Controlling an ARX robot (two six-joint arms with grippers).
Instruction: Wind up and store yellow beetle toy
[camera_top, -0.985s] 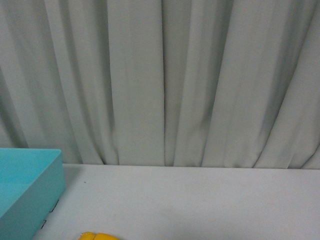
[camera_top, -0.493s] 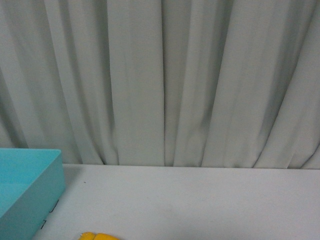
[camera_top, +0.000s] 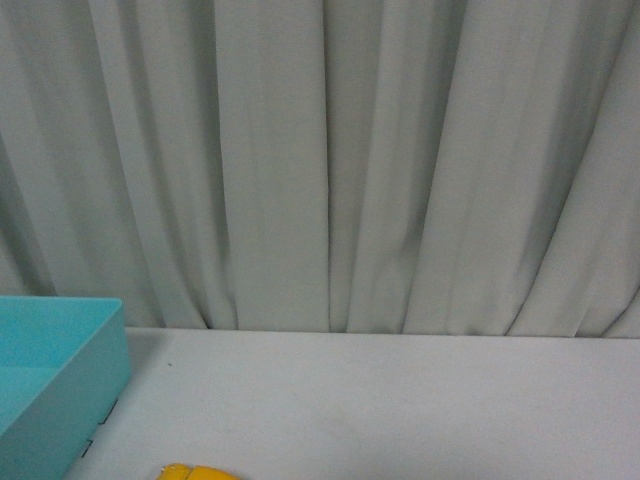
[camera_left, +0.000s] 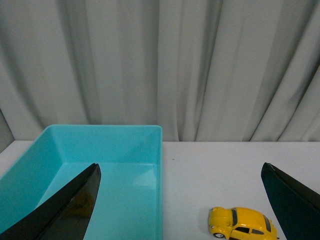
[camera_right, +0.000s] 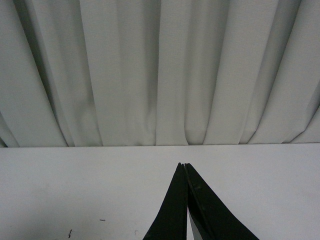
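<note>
Your left hand (camera_left: 180, 169): fingers spread wide, gripping nothing, held over near part of table (camera_left: 215, 165). Your right hand (camera_right: 183, 166): fingertips pressed together, nothing between them, above white table. Yellow beetle toy (camera_left: 242, 223): upright on its wheels on table, just right of teal bin (camera_left: 159, 150), outside it; only its roof shows at near edge of front view. Bin: open-topped, at left. Far: pale pleated curtain (camera_top: 320, 160) behind table's far edge.

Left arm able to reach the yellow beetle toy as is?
Likely yes. The left gripper is open, and the yellow beetle toy sits uncovered on the table, clear of the teal bin, nothing between them.
</note>
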